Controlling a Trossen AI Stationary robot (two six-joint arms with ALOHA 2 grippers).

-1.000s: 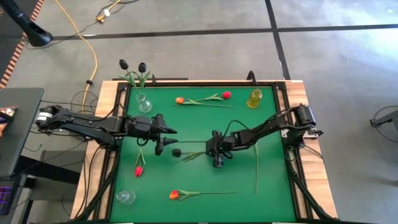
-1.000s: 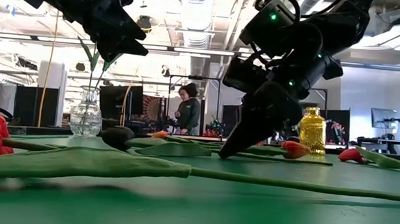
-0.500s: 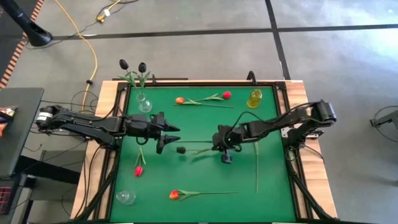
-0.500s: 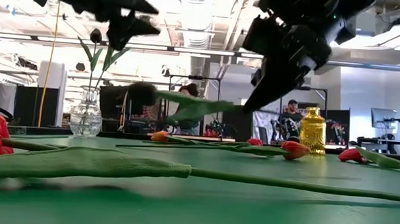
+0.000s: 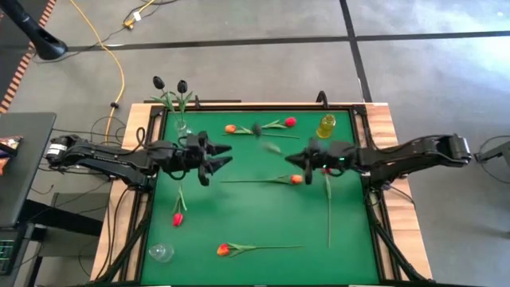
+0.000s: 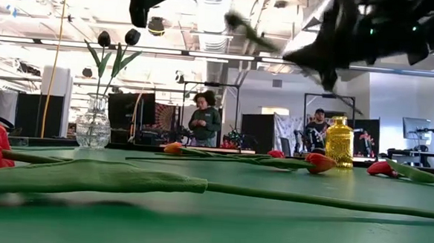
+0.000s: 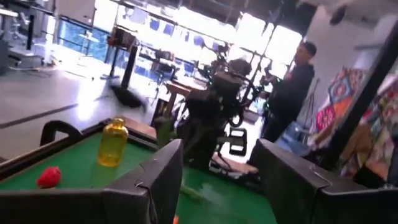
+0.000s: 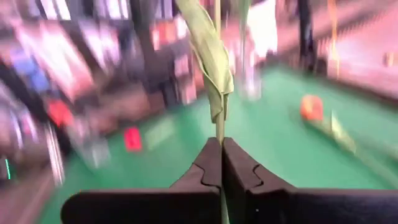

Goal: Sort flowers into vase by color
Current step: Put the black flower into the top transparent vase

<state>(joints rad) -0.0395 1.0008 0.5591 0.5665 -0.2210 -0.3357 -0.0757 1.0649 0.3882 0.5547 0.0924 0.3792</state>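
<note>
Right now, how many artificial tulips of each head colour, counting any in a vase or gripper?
Black-headed artificial tulips: 3 (two in the clear glass vase, one held by the right gripper)
Orange-headed artificial tulips: 3
Red-headed artificial tulips: 3
Total: 9

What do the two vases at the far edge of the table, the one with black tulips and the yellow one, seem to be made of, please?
The clear bulbous vase holding the black tulips looks like glass: see-through, with bright glints. The yellow bottle-shaped vase seems tinted glass or plastic, glossy and translucent.

black tulip (image 5: 256,127) lifted, stem pinched | two black in clear vase (image 5: 184,130); others flat on mat
</note>
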